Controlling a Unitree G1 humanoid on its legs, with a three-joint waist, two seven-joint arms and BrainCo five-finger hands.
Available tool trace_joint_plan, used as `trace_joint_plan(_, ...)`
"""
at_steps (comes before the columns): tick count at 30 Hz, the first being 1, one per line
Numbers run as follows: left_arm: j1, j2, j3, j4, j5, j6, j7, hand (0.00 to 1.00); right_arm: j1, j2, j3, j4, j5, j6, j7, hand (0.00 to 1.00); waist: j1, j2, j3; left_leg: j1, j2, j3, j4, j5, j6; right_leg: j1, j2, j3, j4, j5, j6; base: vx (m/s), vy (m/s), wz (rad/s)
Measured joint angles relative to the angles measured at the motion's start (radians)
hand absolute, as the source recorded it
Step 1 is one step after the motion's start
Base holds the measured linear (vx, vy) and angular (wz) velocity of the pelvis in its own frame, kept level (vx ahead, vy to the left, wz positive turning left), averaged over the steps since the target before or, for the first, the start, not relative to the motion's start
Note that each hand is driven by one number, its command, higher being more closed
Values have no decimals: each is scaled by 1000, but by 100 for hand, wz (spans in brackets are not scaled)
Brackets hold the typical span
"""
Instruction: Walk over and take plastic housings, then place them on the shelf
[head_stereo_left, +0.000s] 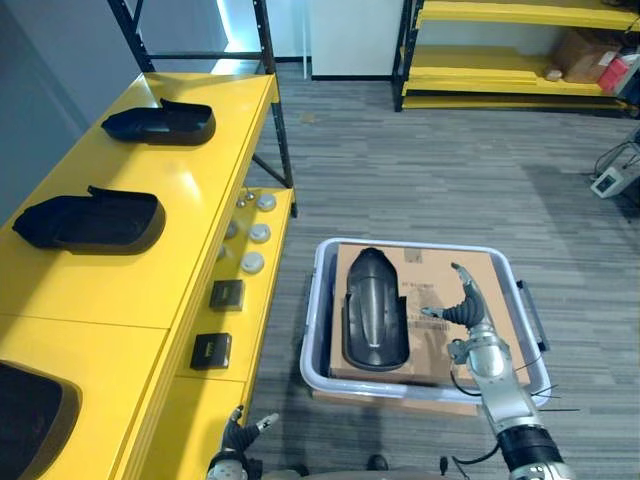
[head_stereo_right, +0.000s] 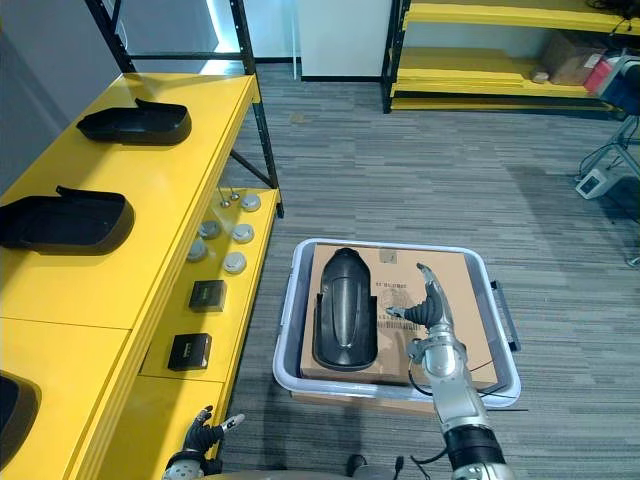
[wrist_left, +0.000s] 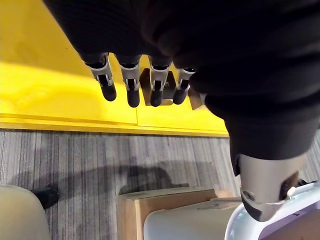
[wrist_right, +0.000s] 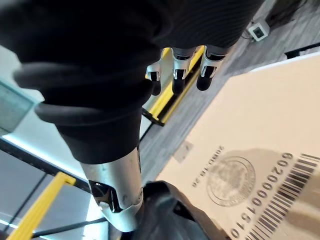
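One black plastic housing (head_stereo_left: 375, 310) lies hollow side up on the left half of the cardboard box (head_stereo_left: 430, 275), which sits inside a pale plastic crate (head_stereo_left: 320, 300) on the carpet. The right hand (head_stereo_left: 465, 305) hovers over the bare right half of the box, beside the housing and not touching it. Its fingers (wrist_right: 175, 75) are stretched out straight, the thumb is spread, and it holds nothing. The left hand (head_stereo_left: 238, 432) hangs low, well to the left of the box, with relaxed fingers and nothing in it. Farther left of the box stands the yellow shelf (head_stereo_left: 170, 200), which already carries other housings (head_stereo_left: 160, 122).

The main risk is probably the grasp. The shell looks smooth and rounded, so fingers closing from the side could skid over it. That would push it across the cardboard toward the crate wall rather than lift it. A one-handed pinch on the edge could let it tip and drop.
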Motion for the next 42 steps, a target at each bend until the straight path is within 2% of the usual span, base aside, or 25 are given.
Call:
trace_joint_plan(4,-8,-7,-2,-22,-1,-1,15,0,-81,45,-38,107,-9,40,-44,0,5,4,37,-29,-4,-22,-3,3,5,-23,-4,-21,5,0,0,-102,4,20)
trace_joint_plan(11,-28,-8,-10,-22,-4,-1,34,0,-203,70,-78,259,-9,68,-94,0,6,9,79,-72,-18,-27,-34,39,22,-78,-19,-42,17,14,-5,-104,21,7)
trace_joint_plan(12,-33,-8,-18,-21,-6,-1,36,0,-224,70,-85,272,-9,71,-104,100,6,10,88,-72,-19,-28,-39,43,24,-79,-20,-44,15,18,-4,-62,16,5)
trace_joint_plan(18,-43,-6,-28,-22,-28,-2,53,0,-298,56,-119,322,-30,95,-134,100,9,9,109,-86,-24,-29,-43,48,23,-96,-25,-47,14,24,0,-32,16,2)
trace_joint_plan(22,-49,-7,-30,-20,-38,-2,54,0,-361,24,-146,377,-35,97,-129,100,6,10,118,-90,-24,-30,-48,50,20,-97,-23,-50,4,25,0,8,-2,0)
trace_joint_plan(27,-72,-11,-37,-15,-41,0,54,0,-389,33,-146,411,-4,95,-124,100,7,10,143,-84,-21,-24,-62,55,13,-96,-21,-50,-1,25,0,43,-7,-1)
trace_joint_plan(35,-76,-25,-37,-17,-41,1,53,0,-392,38,-145,411,-1,89,-103,100,2,9,145,-60,-25,-16,-63,54,13,-77,-27,-40,-1,32,11,18,9,-4)
trace_joint_plan(39,-76,-26,-36,-21,-41,1,53,0,-379,39,-135,327,-2,95,-88,100,2,6,146,-48,-27,-14,-63,54,12,-68,-29,-27,-1,35,15,-31,10,-2)
trace_joint_plan(42,-75,-26,-34,-22,-41,2,53,0,-315,37,-116,145,-6,95,-92,100,1,4,145,-44,-31,-9,-63,54,13,-66,-33,-21,-1,35,15,-60,13,-5)
